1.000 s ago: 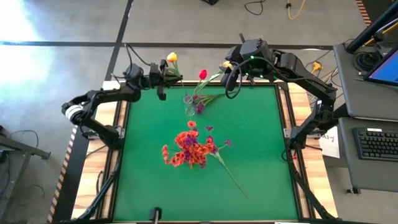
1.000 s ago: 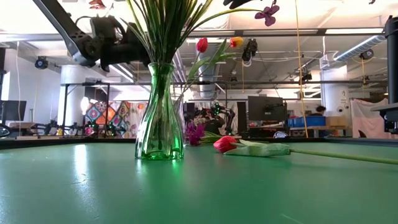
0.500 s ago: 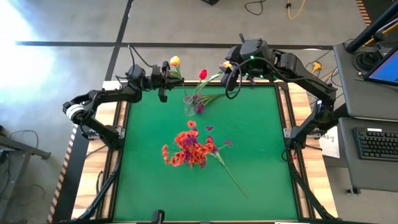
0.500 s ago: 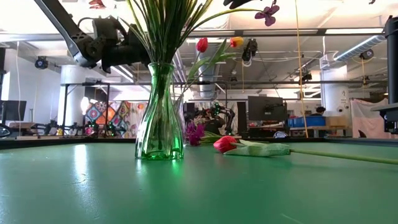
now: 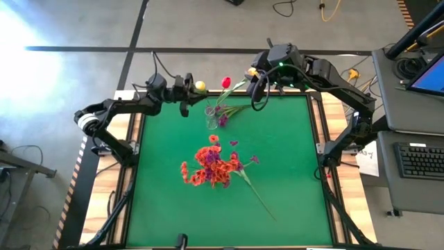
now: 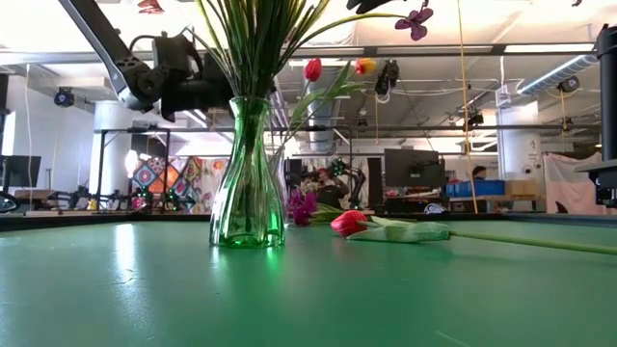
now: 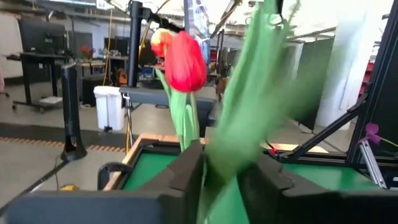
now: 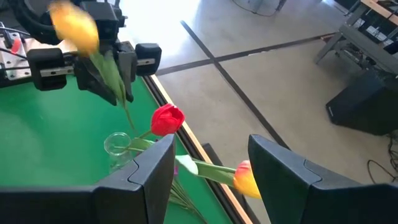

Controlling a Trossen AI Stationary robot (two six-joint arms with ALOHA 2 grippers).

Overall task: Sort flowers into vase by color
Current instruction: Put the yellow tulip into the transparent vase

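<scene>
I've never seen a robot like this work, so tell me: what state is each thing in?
Left hand: at the yellow tulip's stem.
Right hand: open, empty.
Small vase: upright, holding tulips.
Big vase: upright, full of stems.
Loose tulip: lying flat.

1. A green mat (image 5: 277,139) is being carried by a table with light wooden edges (image 5: 107,177) and a dark frame.
2. A small clear vase (image 5: 211,118) is being borne upright near the mat's far edge; stems are being held in it.
3. A larger green-tinted glass vase (image 6: 247,173), filled with orange-red and purple sprays (image 5: 215,165), is being supported near the mat's middle.
4. A pink-red tulip (image 6: 352,224) is being seen lying flat on the mat in the low view.
</scene>
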